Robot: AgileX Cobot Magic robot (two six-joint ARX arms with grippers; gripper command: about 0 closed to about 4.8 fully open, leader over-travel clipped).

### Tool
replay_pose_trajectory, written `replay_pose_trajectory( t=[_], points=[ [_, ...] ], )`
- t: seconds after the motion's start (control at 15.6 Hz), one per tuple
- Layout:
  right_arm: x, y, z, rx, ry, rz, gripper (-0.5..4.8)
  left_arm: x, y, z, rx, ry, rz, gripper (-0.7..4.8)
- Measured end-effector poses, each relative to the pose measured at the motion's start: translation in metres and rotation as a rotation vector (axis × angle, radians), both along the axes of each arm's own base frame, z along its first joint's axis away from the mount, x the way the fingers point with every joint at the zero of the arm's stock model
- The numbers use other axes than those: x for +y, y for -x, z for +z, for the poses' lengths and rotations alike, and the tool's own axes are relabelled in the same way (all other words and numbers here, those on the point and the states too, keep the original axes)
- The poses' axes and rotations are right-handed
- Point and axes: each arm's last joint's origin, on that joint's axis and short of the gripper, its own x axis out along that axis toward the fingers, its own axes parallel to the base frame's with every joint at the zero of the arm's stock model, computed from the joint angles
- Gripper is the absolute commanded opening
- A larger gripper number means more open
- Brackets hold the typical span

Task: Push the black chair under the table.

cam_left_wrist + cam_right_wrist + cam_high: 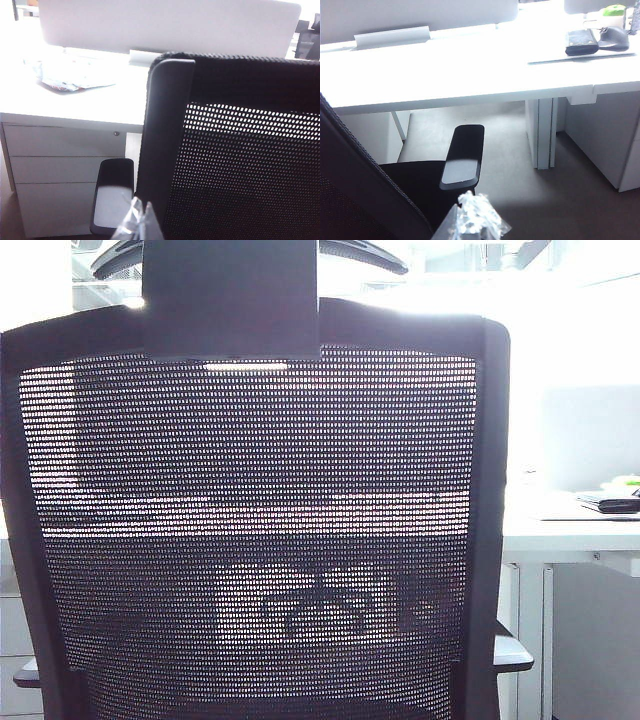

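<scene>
Mesh back of the black chair (250,540) pretty much fills the exterior view, with the headrest bracket up top, so the chair is right in front of the rig and facing the bench (560,530). From the right wrist view, the right armrest (464,156) sits just short of the bench edge and the seat hasn't gone under yet, so I'd say the push is barely started or about to start.

Left gripper (136,222) is only a wrapped, shiny tip at the frame edge, close beside the chair's left frame post, above the left armrest (112,195). Right gripper (475,217) shows the same way, near the back frame on the right side. Can't tell whether either set of jaws is spread or pressed together, and can't tell if they're actually touching the chair.

Next move, as I read it: both arms press evenly on the back frame and roll it straight forward. Uneven pressure would probably swivel it.

Stuff to watch:
- drawer cabinet (60,175) on the left, near that armrest
- white panel leg (542,132) on the right
- armrests might catch the bench edge, hard to judge height
- a crumpled bag (65,75), a dark wallet-like thing (581,42) and a mouse (614,37) sit on top, out of the way
</scene>
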Motion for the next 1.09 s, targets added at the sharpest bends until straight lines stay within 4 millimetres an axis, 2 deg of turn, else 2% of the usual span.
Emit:
replay_pose_trajectory(
  t=[0.51, 0.7, 0.83, 0.9, 0.96, 1.09],
  points=[
    [0.000, 0.000, 0.000, -0.001, 0.000, 0.000, -0.09, 0.000, 0.000, 0.000, -0.001, 0.001, 0.015, -0.05],
    [0.000, 0.000, 0.006, -0.058, -0.111, 0.009, -0.09, 0.000, 0.001, 0.009, -0.090, 0.004, 0.005, -0.06],
    [0.000, 0.001, 0.017, -0.156, -0.133, 0.017, -0.09, 0.001, 0.007, 0.032, -0.339, 0.056, 0.012, -0.06],
    [0.000, 0.006, 0.040, -0.248, -0.137, 0.016, -0.09, 0.003, 0.013, 0.047, -0.418, 0.159, 0.055, -0.06],
    [0.000, 0.011, 0.055, -0.301, -0.141, 0.019, -0.09, 0.003, 0.015, 0.055, -0.426, 0.199, 0.060, -0.06],
    [0.001, 0.021, 0.089, -0.350, -0.151, 0.059, -0.09, 0.003, 0.023, 0.075, -0.466, 0.219, 0.046, -0.06]
  ],
)
